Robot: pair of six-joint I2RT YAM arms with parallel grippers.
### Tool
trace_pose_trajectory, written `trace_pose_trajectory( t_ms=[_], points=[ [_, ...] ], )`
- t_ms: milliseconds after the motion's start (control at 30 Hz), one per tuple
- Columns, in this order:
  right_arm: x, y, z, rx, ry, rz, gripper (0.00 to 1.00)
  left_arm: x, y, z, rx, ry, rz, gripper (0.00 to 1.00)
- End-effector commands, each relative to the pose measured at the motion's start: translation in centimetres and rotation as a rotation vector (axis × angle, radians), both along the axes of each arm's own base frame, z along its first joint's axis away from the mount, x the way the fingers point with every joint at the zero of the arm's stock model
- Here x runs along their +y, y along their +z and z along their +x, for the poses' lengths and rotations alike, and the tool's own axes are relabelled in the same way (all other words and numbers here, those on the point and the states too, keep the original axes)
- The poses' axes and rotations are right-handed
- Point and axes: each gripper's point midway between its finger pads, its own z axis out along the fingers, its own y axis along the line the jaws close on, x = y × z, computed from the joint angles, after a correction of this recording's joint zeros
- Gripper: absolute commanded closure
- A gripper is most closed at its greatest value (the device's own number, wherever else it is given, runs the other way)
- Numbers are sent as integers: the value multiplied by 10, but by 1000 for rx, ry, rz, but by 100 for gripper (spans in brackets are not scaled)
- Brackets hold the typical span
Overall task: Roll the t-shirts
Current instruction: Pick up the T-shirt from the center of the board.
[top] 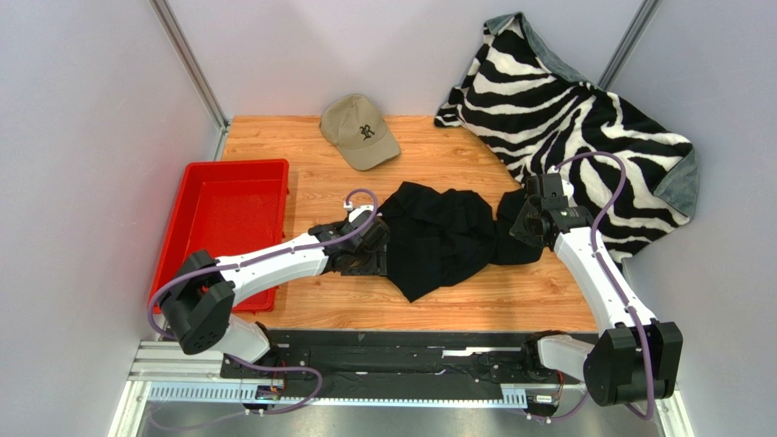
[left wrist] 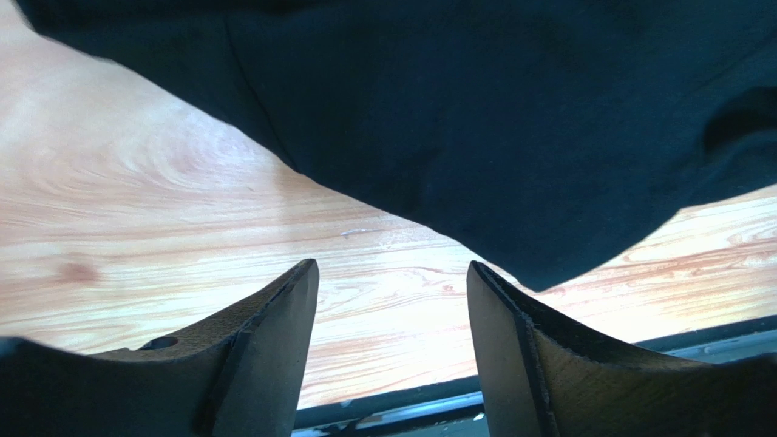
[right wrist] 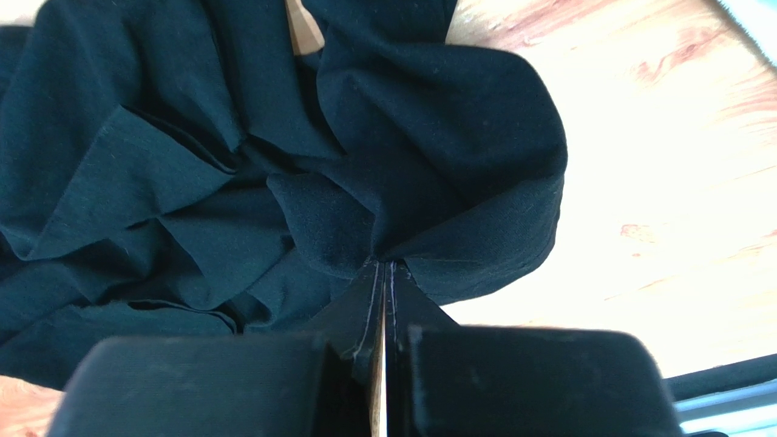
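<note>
Surroundings, top view: red tray [top: 235,167] at left of frame, along the left edge of the wooden table [top: 511,293]. Tan cap [top: 358,130] at top centre by the back edge, apart from the cloth below it. Zebra blanket [top: 584,127] heaped at upper right over the table's rear right corner, its lower folds close behind the right arm. Grey walls close in at left, back and right.

Task item: black t-shirt [top: 442,237], crumpled at mid-table between the two grippers.

Left gripper [top: 369,246] sits at the shirt's left edge. In its wrist view the fingers [left wrist: 274,346] stand apart with only bare wood between them. The cloth fills the top of that frame, and its edge slants down to a low point just above the right-hand fingertip, not touching it.

Right gripper [top: 527,223] sits at the shirt's right end. In its wrist view the fingers are closed, pinching a fold of the cloth, and creases fan out from the pinch to upper left.

Open room: a bare wood band below the shirt, running down to the black rail at the near edge. A narrower strip lies between cap and shirt. The left arm crosses the gap between tray and shirt.
</note>
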Motion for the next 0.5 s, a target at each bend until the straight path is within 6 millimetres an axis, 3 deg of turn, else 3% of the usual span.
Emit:
trace_pose_trajectory(
  t_ms=[0,233,300,333,433,467],
  points=[
    [3,7,5,-49,15,20,100,-29,-9,7,15,59,-149,28],
    [3,6,0,-47,20,17,100,-51,-31,18,29,88,-213,29],
    [2,7,0,-47,21,15,100,-51,-39,21,31,102,-195,37],
    [1,7,-1,-45,21,12,100,-48,-42,25,19,113,-175,43],
    [0,11,0,-52,27,0,100,-30,-39,39,-25,140,-77,92],
    [0,13,0,-51,28,-1,100,-21,-22,44,-44,153,-41,100]
  ],
)
